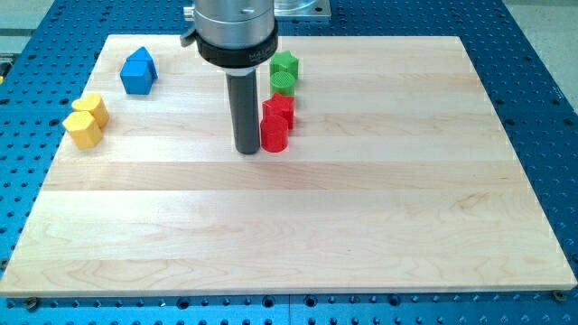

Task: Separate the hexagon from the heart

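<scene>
**Desk:** What fills the frame, biggest first?

**Photographer:** A blue perforated metal bench [542,108], and on it a pale wooden board [298,226] of glued strips, smooth, square-edged. It holds every block; there are no trays or bins. Next largest is the arm's silver and black housing [233,32] at top centre, with the straight dark rod dropping from it.

**Desk:** And the rod's end?

**Photographer:** My tip [247,150] rests on the board just beside the red cylinder [274,134], on its left, touching or nearly so. It is a bare rod and grips nothing.

**Desk:** The blocks?

**Photographer:** A blue cube and a blue triangular block [138,71] behind it sit at upper left. Below them, near the board's left edge, lie the yellow hexagon [83,129] and a second yellow block [92,107], apparently the heart, touching each other, well apart from my tip. At top centre, a column: a green block [285,64], a green ridged cylinder [283,82], a red block [278,107], then the red cylinder.

**Desk:** Open room?

**Photographer:** The lower half and right side of the board are bare wood.
</scene>
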